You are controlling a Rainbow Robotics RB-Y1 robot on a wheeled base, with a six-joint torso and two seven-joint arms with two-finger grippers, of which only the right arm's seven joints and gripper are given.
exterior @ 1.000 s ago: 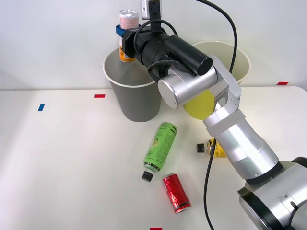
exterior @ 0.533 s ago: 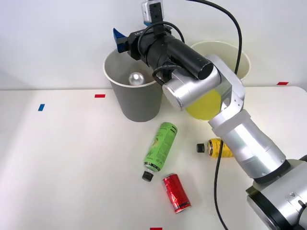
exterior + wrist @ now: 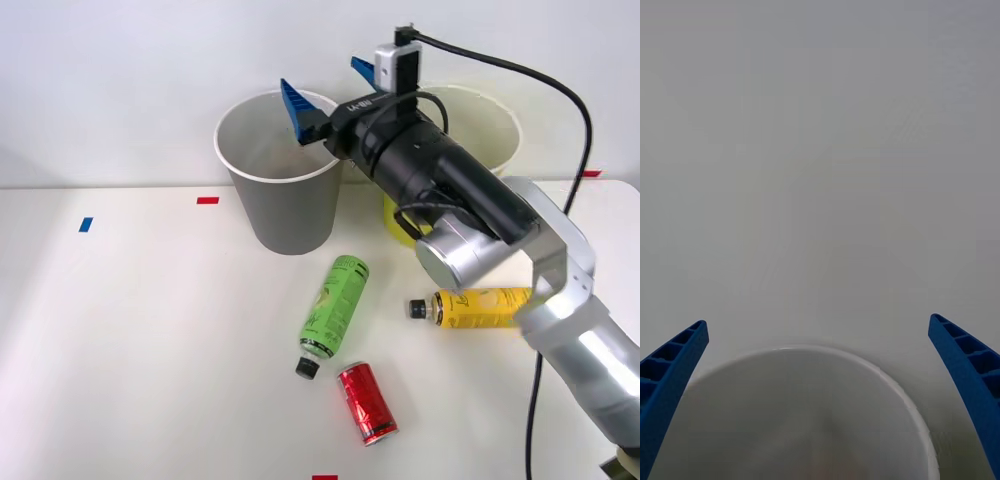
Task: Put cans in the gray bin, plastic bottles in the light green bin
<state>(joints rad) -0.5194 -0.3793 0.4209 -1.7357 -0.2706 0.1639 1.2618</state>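
Note:
My right gripper [image 3: 328, 88] hangs open and holds nothing, above the right side of the gray bin [image 3: 282, 205], between it and the light green bin [image 3: 497, 118]. The arm hides most of the light green bin. In the right wrist view the gripper [image 3: 817, 321] spreads wide over the gray bin's white rim [image 3: 801, 351], with the blue fingers [image 3: 670, 375] at both corners. On the table lie a green-labelled plastic bottle [image 3: 335, 305], a yellow plastic bottle [image 3: 478, 306] and a red can [image 3: 367, 402]. I cannot make out what lies inside the gray bin.
Both bins stand at the back of the white table [image 3: 130, 350], against a white wall. Small tape marks sit on the table: blue [image 3: 86, 224] at the left, red [image 3: 208, 200] near the gray bin. A black cable [image 3: 560, 90] loops over the arm.
A second ago my gripper held an orange and pink can over the gray bin. It opened, the can dropped into the bin, and the arm swung right, uncovering the yellow bottle.

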